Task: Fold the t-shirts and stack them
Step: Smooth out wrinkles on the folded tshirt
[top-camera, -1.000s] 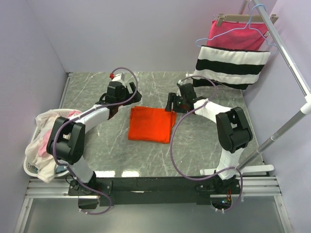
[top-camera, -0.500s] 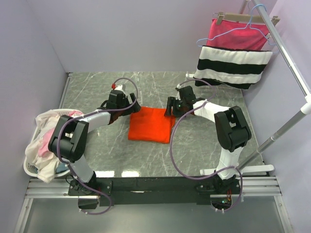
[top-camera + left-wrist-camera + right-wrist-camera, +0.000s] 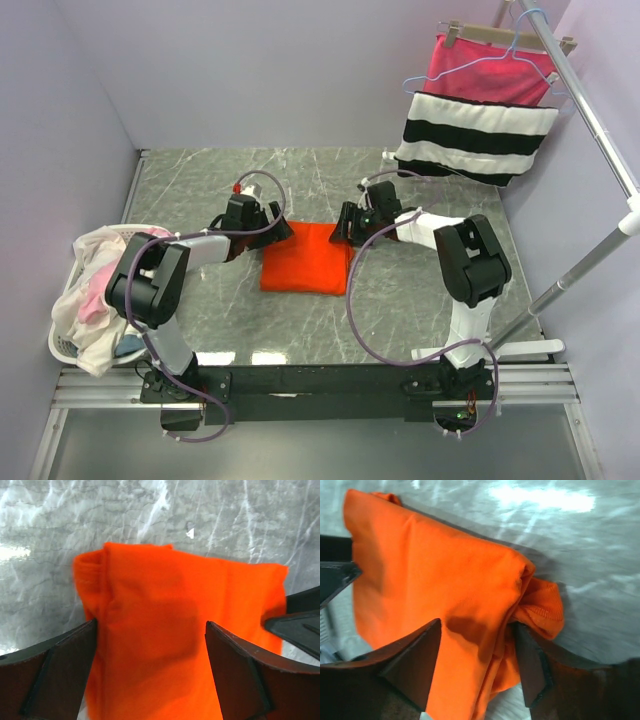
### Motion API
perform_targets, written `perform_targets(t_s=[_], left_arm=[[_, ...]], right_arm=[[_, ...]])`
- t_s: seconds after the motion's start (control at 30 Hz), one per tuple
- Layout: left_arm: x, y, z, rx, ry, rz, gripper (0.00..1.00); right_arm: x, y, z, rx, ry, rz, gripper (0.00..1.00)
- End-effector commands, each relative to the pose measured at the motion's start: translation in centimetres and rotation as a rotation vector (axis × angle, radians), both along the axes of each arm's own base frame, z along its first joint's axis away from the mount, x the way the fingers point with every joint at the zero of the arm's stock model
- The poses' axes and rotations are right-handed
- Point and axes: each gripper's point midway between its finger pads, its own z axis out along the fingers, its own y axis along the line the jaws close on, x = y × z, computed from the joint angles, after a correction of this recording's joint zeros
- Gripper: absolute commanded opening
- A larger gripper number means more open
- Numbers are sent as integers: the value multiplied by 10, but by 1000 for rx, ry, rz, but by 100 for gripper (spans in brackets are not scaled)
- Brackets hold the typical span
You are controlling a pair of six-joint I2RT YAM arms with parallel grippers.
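– Step in hand?
– Folding of the orange-red t-shirt is judged to be in hand; it is laid part-folded at the middle of the marble table.
– And the claws?
– Left gripper is held spread and right gripper is closing, each astride a far corner, nothing grasped. Closing the left one on the cloth too is called for next.

Table: grey marbled top, pale glare patches near the front edge.
Striped cloth: pink above, broad black and white bands below, hanging at the far right.
Rail: metal rod slanting along the right wall, above the cloth.
Basket: white, at the table's left edge.
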Motion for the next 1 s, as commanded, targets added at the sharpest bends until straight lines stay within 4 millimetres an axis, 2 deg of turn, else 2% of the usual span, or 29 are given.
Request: perform_targets(t_s=[0.0,0.03,0.1,0.13,0.17,0.3,0.37,0.53,0.63,0.7,0.73,0.77,0.8,0.87,0.9,0.97], left_arm=[[-6,-12,-3,-49,3,-24,92],[-8,-13,-6,-48,8,-26,92],[-11,-14,-9,-49,16,-25,92],[-12,-13,-11,-48,19,-23,92],[-13,-14,-12,-49,22,-25,92],[-14,-14,-13,-49,24,-22,92],[-15,-13,-13,-46,24,-20,92],[-17,-9,-13,-35,22,-8,92],[-19,-7,-14,-28,26,-4,92],[-19,-6,-13,-27,23,-4,92],[-20,-7,-14,-27,26,-4,92],[-20,-6,-14,-28,26,-2,92],[-20,-7,-15,-29,27,-5,92],[-20,-8,-15,-37,27,-6,92],[-19,-9,-15,-41,28,-9,92],[-19,-9,-15,-40,29,-6,92]], right_arm=[[-18,20,-13,125,89,29,59],[-21,24,-12,155,99,42,46],[-20,29,-10,199,99,31,33],[-22,33,-7,225,105,41,9],[-20,35,-7,248,109,33,1],[-21,43,3,358,108,33,0],[-20,47,18,458,75,40,0],[-11,34,51,598,-12,30,0],[0,20,55,541,-52,-1,0],[7,9,40,388,-55,-35,0],[9,5,45,353,-83,-35,0],[8,1,41,308,-84,-25,1],[8,-2,41,288,-83,-26,27],[10,-6,41,243,-91,-17,38],[11,-8,40,231,-90,-22,54],[10,-10,41,209,-93,-26,61]])
